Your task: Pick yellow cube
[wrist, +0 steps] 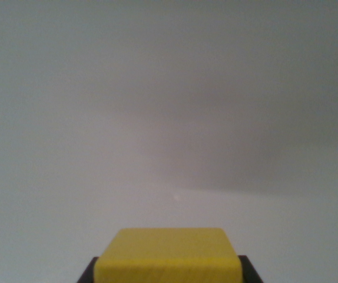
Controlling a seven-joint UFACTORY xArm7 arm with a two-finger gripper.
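Yellow cube (pixel 168 256) sits bottom centre of the wrist view. Claw (pixel 168 272) pinches it, dark fingers (pixel 88 275) touching both sides. Plain grey tabletop (pixel 169 118) behind.

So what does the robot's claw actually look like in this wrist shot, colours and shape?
Very little of the claw shows. Only two small dark, near-black slivers appear at the bottom edge, one on the wrist view's left and one on the wrist view's right of the yellow cube. They look matte with straight edges. No cables, markings or arm body are visible.
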